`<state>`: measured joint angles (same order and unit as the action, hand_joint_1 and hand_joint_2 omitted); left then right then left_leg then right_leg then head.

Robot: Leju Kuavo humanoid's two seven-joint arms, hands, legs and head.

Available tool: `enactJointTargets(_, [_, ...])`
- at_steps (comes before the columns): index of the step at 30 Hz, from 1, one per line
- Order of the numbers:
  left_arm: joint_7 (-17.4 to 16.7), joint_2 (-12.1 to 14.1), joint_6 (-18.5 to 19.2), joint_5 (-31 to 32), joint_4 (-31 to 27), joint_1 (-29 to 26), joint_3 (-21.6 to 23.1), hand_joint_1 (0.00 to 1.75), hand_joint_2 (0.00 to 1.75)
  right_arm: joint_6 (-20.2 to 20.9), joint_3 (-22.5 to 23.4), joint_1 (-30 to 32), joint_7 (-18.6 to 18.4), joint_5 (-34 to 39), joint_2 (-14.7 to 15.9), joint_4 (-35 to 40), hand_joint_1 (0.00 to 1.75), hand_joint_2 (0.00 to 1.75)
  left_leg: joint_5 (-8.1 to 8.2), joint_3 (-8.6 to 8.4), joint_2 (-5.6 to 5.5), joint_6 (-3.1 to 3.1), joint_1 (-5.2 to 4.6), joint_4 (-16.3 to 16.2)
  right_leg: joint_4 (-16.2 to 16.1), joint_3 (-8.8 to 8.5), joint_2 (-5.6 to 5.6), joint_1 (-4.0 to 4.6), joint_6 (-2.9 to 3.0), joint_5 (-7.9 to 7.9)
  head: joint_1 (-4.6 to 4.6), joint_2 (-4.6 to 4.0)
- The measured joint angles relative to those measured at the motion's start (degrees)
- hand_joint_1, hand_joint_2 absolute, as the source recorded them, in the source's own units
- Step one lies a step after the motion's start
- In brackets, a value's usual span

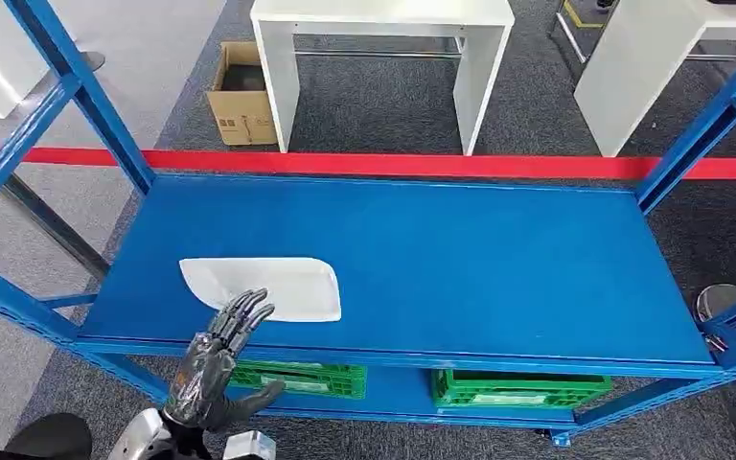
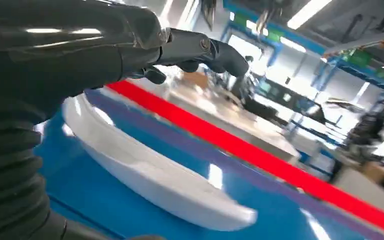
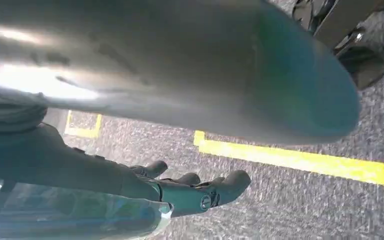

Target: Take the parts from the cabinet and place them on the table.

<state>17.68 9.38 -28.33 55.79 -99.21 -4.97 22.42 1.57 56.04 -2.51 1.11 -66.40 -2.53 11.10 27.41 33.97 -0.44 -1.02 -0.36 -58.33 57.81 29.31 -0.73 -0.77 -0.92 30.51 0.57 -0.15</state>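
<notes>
Landmark: blue cabinet shelf (image 1: 460, 259).

Progress: by the look of it, nothing delivered yet. The one visible part, a white tray-like part (image 1: 266, 286), lies flat on the shelf's left half near the front edge, not lifted. White tables (image 1: 383, 38) stand well beyond the shelf's far edge, past the red floor stripe (image 1: 393, 165); which one is the drop-off is unclear. So the grasp, the lift, the carry and the placement all look outstanding.

Left hand (image 1: 218, 359): at the shelf's front-left edge, fingers stretched out and slightly apart, tips (image 1: 249, 309) overlapping the part's near rim. Contact can't be confirmed from the head view. The left wrist view shows the fingers (image 2: 215, 52) extended above the white part (image 2: 150, 170) with a visible gap, nothing enclosed. Judgement: reaching, not holding.

Below the shelf: two green crates (image 1: 517, 388) on the lower level; contents not readable.

Right hand (image 3: 180, 192): hanging off to the shelf's right, over grey carpet with a yellow floor line (image 3: 300, 160). Fingers loosely curled; it grips nothing.
</notes>
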Motion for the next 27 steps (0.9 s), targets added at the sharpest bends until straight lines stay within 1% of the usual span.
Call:
enactJointTargets(2, [-2.37,0.00,-1.94,4.15,0.63,-0.40,-0.50,0.00,1.75,-0.02,0.00,0.01,0.00,-0.35,0.17,0.00,0.00,0.00,0.00,-0.02,-0.01,0.00,0.00,0.00,0.00,-0.03,0.00,0.00,0.00,0.00,0.00,0.00])
enactJointTargets(4, [-4.42,0.00,-3.08,7.34,1.88,-0.23,-1.03,0.00,1.75,0.00,0.00,0.01,0.26,-0.70,0.22,0.00,0.00,0.00,0.00,-0.09,-0.01,0.00,0.00,0.00,0.00,-0.08,0.00,0.00,0.00,0.00,0.02,0.00])
enactJointTargets(9, [-7.51,-0.13,-3.01,9.39,5.55,1.22,-2.40,0.00,1.75,0.39,-0.13,-0.06,1.36,-1.68,0.37,0.00,0.00,0.00,0.00,-0.19,0.00,0.00,0.01,0.00,0.00,-0.18,0.00,0.01,0.00,0.00,0.00,0.00])
enactJointTargets(13, [-9.94,-0.13,-3.38,13.11,7.91,2.25,-3.96,0.00,1.75,0.87,-0.57,-0.13,1.40,-2.38,0.46,0.00,0.00,0.00,0.00,-0.20,0.01,0.00,0.01,0.00,0.00,-0.19,0.00,0.01,0.00,0.00,0.00,0.00])
enactJointTargets(20, [-12.24,0.11,-4.78,17.44,12.11,6.05,-6.08,0.00,1.75,0.98,-0.94,-0.13,1.40,-3.28,0.46,0.00,0.00,0.00,-0.01,-0.20,-0.03,0.00,0.01,0.00,0.00,-0.20,0.02,0.01,0.00,0.00,0.00,0.00])
enactJointTargets(24, [-13.22,0.15,-5.31,18.00,15.30,9.52,-6.64,0.00,1.75,1.01,-1.12,-0.16,1.64,-3.89,0.46,0.00,0.00,0.00,-0.01,-0.23,-0.03,0.00,0.01,0.00,0.01,-0.24,0.02,0.01,-0.01,-0.01,0.02,0.00])
enactJointTargets(27, [-13.57,0.15,-5.39,18.00,16.91,11.15,-6.88,0.00,1.75,1.18,-1.44,-0.16,1.79,-4.28,0.50,0.00,0.00,0.00,-0.01,-0.24,-0.03,0.00,0.01,0.00,0.01,-0.24,0.02,0.01,-0.01,-0.01,0.00,0.00])
